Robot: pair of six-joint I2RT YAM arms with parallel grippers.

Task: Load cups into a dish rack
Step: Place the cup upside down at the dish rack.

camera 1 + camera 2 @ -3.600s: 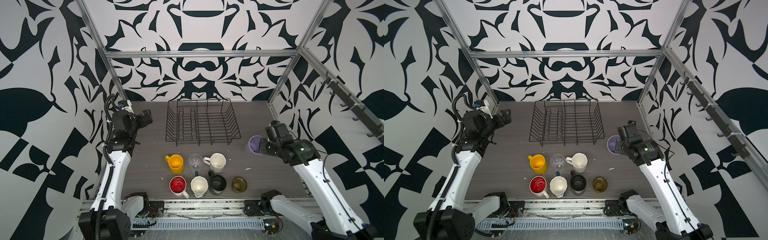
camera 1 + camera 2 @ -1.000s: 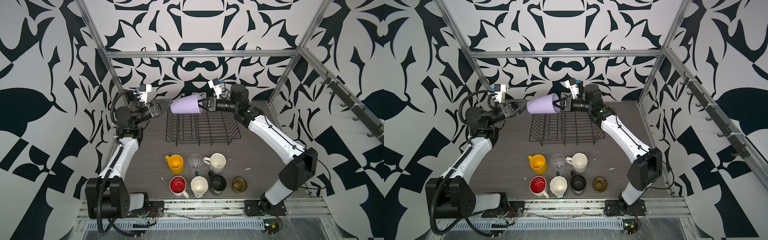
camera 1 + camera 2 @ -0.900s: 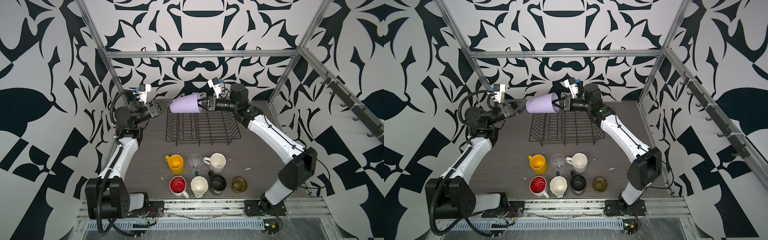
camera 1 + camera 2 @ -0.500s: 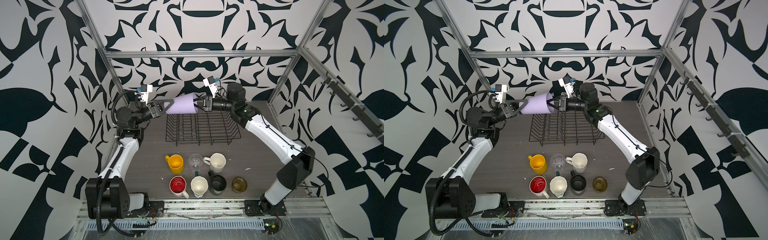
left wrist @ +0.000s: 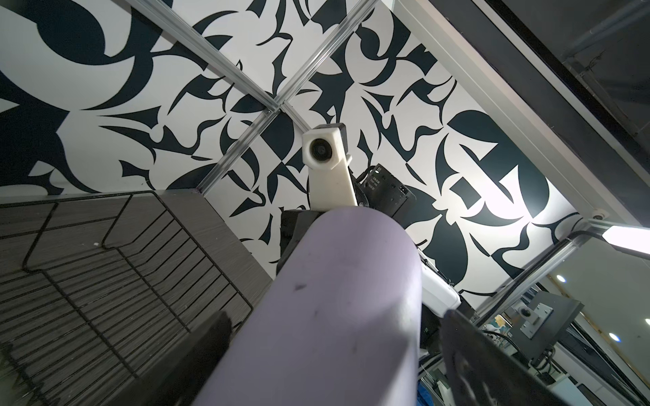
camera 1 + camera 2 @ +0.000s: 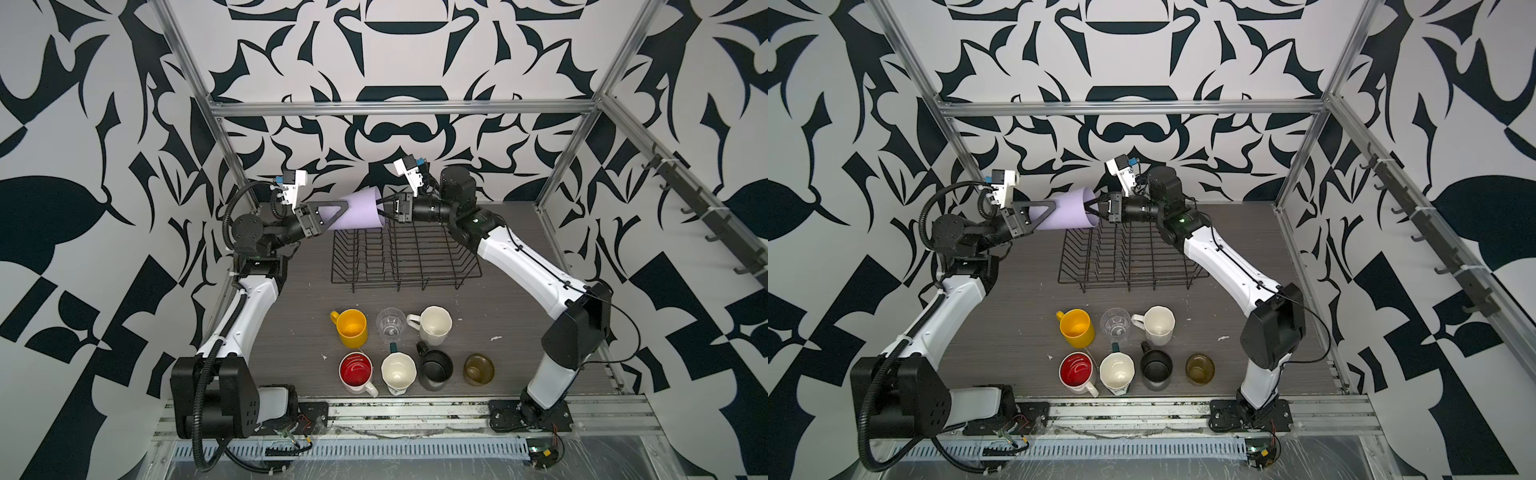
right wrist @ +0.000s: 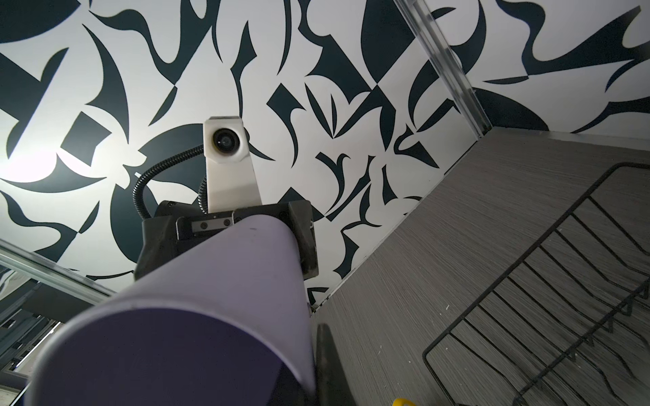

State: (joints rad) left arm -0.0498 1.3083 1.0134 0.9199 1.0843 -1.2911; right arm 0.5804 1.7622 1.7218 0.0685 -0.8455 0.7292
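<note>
The lilac tumbler [image 6: 360, 210] is a plain, matte, tapered cup without a handle. It lies on its side in mid-air in the upper centre of both top views, above the far-left corner of the dish rack [image 6: 399, 259], with its wide mouth toward picture right and its narrow base toward picture left. The rack is a black wire rectangle with flared sides and rows of upright prongs, and it stands on the grey wood-grain table [image 6: 519, 249].

There are eight cups and one rack. Seven cups stand upright on the table below the rack in two rows. The back row is the yellow mug [image 6: 352, 329], the clear glass [image 6: 391, 325] and the white faceted mug [image 6: 434, 326]. The front row is the red-inside white mug [image 6: 356, 370], the teal cream-inside mug [image 6: 398, 372], the black mug [image 6: 434, 368] and the olive-brown cup [image 6: 478, 369].

The right gripper [image 6: 384, 208] is clamped tight on the tumbler's rim, pinching the wall at the mouth. The left gripper [image 6: 337, 212] is spread wide, with its fingers [image 5: 207, 337] flanking the base end and not closed on it.
</note>
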